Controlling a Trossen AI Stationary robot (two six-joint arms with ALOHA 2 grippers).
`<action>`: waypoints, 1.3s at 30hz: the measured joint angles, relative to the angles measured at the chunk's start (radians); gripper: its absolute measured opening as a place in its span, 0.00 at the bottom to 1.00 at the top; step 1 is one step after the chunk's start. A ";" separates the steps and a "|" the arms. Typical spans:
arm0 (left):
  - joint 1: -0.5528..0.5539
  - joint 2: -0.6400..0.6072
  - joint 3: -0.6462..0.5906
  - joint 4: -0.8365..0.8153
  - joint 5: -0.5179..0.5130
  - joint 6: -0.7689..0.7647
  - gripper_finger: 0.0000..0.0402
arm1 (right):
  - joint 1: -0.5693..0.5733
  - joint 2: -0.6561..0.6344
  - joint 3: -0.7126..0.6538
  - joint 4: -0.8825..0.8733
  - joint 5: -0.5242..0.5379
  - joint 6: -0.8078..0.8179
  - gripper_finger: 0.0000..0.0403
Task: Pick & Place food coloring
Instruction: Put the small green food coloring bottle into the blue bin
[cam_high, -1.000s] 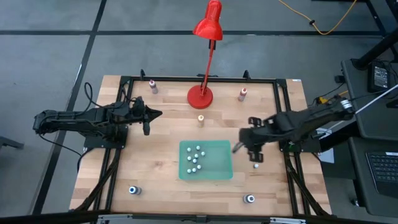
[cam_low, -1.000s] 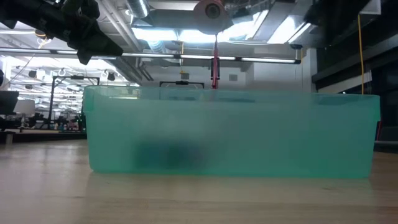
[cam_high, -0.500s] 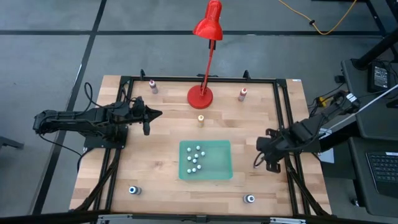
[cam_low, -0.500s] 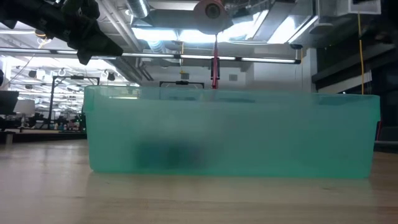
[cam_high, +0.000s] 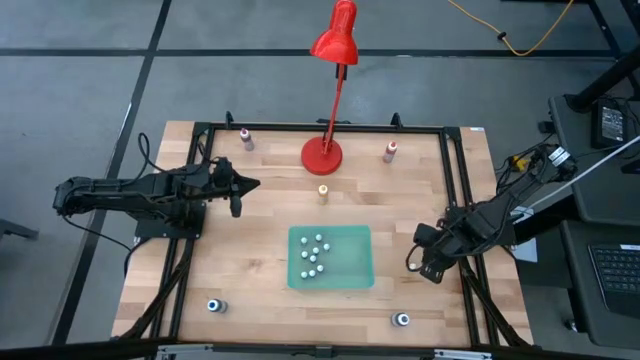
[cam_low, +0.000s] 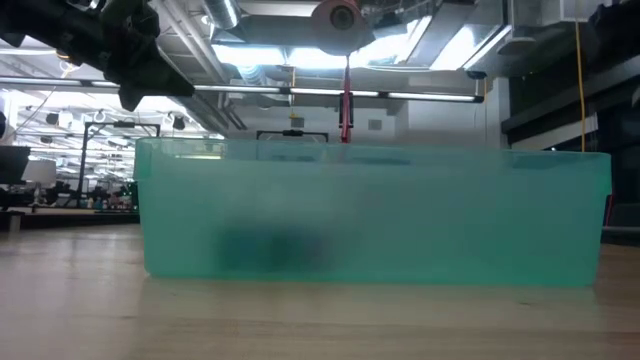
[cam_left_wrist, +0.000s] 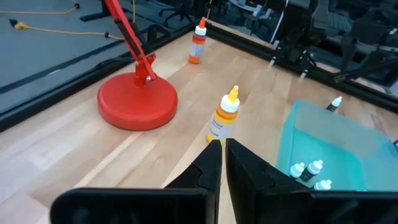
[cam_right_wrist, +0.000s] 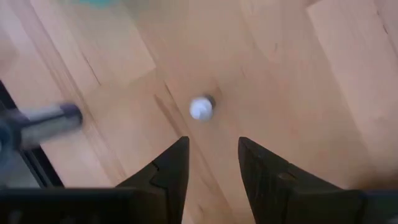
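1. High view: several white-capped food coloring bottles (cam_high: 315, 252) are seen lying in the green tray (cam_high: 355, 275) at the bench's middle. The right gripper (cam_high: 421, 262) is held near the right edge, the left gripper (cam_high: 240, 186) toward the left edge.
2. Low view: the tray's wall (cam_low: 375, 215) fills the middle of the picture.
3. Left wrist view: the fingers (cam_left_wrist: 208, 163) are pressed together; a yellow-capped bottle (cam_left_wrist: 224, 116) and the red lamp base (cam_left_wrist: 137, 104) are shown.
4. Right wrist view: the fingers (cam_right_wrist: 169, 168) are spread, empty, above one white-capped bottle (cam_right_wrist: 201, 107) on bare wood.
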 joint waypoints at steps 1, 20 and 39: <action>0.000 0.000 0.000 -0.001 0.000 0.000 0.04 | 0.003 0.000 -0.006 0.020 0.014 0.018 0.36; 0.000 0.000 0.000 -0.005 0.000 -0.004 0.04 | 0.003 0.193 -0.012 0.103 0.083 0.307 0.67; 0.000 0.000 0.000 -0.004 0.000 -0.052 0.04 | 0.003 0.370 -0.012 0.188 0.009 0.299 0.49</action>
